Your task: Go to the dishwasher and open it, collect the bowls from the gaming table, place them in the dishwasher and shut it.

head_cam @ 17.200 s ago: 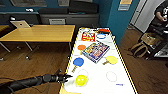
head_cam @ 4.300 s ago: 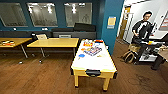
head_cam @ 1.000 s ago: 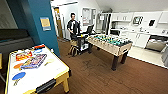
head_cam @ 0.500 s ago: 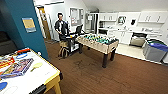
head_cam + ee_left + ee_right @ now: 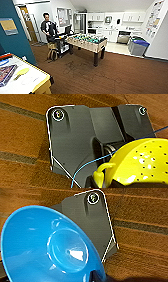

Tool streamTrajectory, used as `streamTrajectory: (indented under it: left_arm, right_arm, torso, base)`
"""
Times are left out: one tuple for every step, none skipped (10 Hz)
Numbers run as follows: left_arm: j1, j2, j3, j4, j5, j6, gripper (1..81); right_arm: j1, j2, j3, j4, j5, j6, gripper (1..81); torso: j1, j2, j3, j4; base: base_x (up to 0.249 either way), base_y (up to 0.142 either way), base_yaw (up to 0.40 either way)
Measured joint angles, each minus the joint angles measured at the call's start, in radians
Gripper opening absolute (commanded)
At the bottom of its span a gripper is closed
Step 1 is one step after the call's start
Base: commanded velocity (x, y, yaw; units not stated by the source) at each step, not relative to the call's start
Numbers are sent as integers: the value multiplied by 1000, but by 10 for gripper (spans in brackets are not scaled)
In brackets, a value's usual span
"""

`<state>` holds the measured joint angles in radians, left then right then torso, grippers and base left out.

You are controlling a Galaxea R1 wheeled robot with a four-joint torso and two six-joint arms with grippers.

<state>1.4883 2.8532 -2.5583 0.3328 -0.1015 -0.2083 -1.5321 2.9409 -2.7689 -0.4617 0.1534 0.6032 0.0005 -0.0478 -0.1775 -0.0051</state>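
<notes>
In the right wrist view a bright blue bowl (image 5: pixel 50 245) hangs over the wooden floor, with my right gripper (image 5: pixel 96 277) shut on its rim. A yellow bowl (image 5: pixel 135 161) dotted with small holes is gripped in my left gripper (image 5: pixel 112 182), also above the floor. The gaming table (image 5: pixel 41 81), white with a yellow edge, lies at the near left of the head view. Far across the room, in the white kitchen, the steel-fronted dishwasher (image 5: pixel 123 38) looks open, dark inside.
A table-football table (image 5: pixel 87 42) stands mid-room between me and the kitchen. A person (image 5: pixel 47 26) stands by a control cart (image 5: pixel 60 43) to its left. Blue-lidded bins (image 5: pixel 138 46) sit right of the dishwasher. A teal wall (image 5: pixel 15 40) rises at left. A board-game box (image 5: pixel 6 73) lies on the gaming table.
The camera has swung right and moved on: the gaming table has slid to the picture's left edge, and the table-football table and kitchen now sit nearer the centre.
</notes>
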Motion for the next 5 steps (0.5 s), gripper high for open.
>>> streamTrajectory:
  left_arm:
    - [0, 0, 0, 0, 0, 0, 10]
    - [-2, 0, -1, 0, 0, 0, 10]
    - [-3, 1, -1, 0, 0, 0, 10]
    - [-3, 1, -1, 0, 4, 0, 10]
    - [-3, 1, -2, 0, 11, 0, 10]
  right_arm:
    - [0, 1, 0, 0, 0, 0, 10]
    - [0, 1, 0, 0, 0, 0, 10]
    - [0, 0, 0, 0, 0, 0, 10]
    - [0, 0, 0, 0, -1, 0, 10]
    - [0, 0, 1, 0, 0, 0, 10]
  torso:
    - [0, 0, 0, 0]
    - [0, 0, 0, 0]
    - [0, 0, 0, 0]
    - [0, 0, 0, 0]
    - [0, 0, 0, 0]
  base:
    - [0, 0, -325]
    - [0, 0, -331]
    - [0, 0, -332]
    - [0, 0, -333]
    - [0, 0, -334]
